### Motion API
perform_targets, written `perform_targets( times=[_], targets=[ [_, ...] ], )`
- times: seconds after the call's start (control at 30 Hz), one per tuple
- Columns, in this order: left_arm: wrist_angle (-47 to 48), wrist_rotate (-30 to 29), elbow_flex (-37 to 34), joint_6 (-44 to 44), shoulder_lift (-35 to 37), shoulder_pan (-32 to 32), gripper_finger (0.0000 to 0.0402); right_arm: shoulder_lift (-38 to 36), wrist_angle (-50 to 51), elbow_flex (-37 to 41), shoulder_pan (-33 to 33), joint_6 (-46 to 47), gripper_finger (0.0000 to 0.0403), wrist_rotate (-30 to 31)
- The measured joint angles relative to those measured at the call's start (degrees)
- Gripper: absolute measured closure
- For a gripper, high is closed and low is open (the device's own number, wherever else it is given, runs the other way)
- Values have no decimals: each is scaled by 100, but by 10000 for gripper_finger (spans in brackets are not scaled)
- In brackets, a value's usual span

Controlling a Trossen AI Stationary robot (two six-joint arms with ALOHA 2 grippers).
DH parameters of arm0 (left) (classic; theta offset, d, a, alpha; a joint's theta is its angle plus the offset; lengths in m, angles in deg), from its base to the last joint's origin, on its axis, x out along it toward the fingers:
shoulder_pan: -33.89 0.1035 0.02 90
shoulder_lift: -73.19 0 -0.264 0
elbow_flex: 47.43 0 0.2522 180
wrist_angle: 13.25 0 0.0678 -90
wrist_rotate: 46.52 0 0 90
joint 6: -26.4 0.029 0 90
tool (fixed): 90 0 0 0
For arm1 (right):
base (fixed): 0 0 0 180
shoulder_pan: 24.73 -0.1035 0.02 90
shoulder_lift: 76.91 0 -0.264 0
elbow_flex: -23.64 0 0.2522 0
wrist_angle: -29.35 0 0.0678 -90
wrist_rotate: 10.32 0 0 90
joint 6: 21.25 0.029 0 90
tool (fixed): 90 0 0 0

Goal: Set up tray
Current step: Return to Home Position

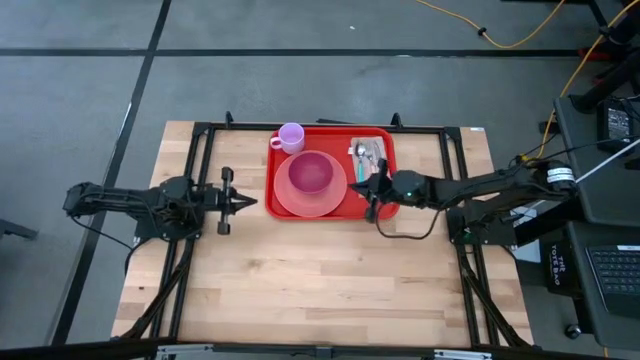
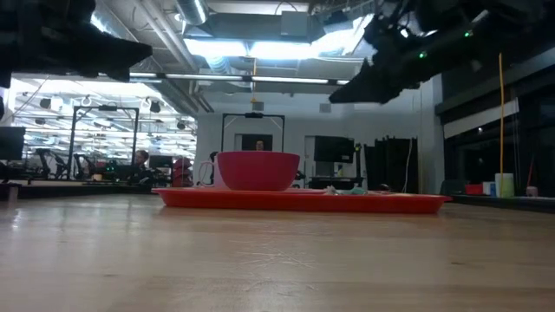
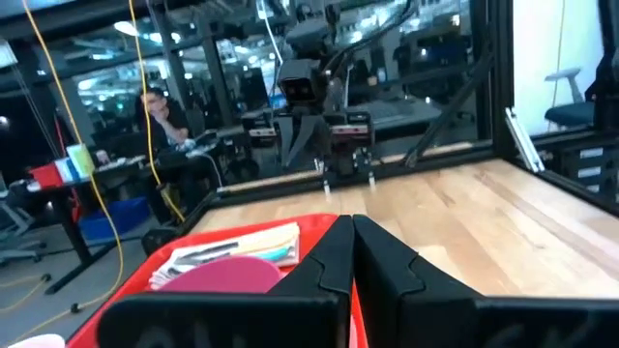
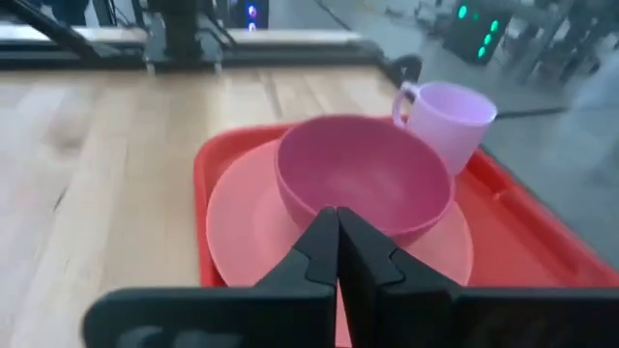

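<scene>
Red rectangular plastic tray (image 1: 330, 131) looks set; homing step. Left gripper (image 1: 244, 202) closed, parked left; right gripper (image 1: 371, 191) closed, empty, over tray's right half. You lift it clear next.

Red tray (image 1: 330, 140), pink plate (image 1: 299, 206), magenta bowl (image 1: 311, 172), lilac mug (image 1: 291, 137).

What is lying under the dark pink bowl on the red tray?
A round pink plate sits under the bowl, on the red tray. The plate's middle is covered by the bowl, so nothing there can be seen.
</scene>
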Motion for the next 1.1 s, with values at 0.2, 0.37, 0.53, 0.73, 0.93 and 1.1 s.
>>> perform_targets(
  times=[0.2,0.37,0.53,0.73,0.93,1.1],
  targets=[
    [190,139,-244,-60,539,0,399,-810,15,244,-175,-420,397,-8],
    [246,110,-242,-78,759,0,400,-1682,-2,628,-184,-717,397,-83],
    [360,-149,-243,-23,898,2,399,-2758,0,1261,-184,-843,397,-148],
    [625,-565,-242,-205,950,0,399,-3686,17,1860,-179,-888,397,-586],
    [784,-1314,-244,-298,952,2,401,-4093,33,2227,-171,-1078,397,-628],
    [964,-1264,-243,-535,952,2,399,-4285,72,2427,3,-1315,397,-1030]
  ],
)
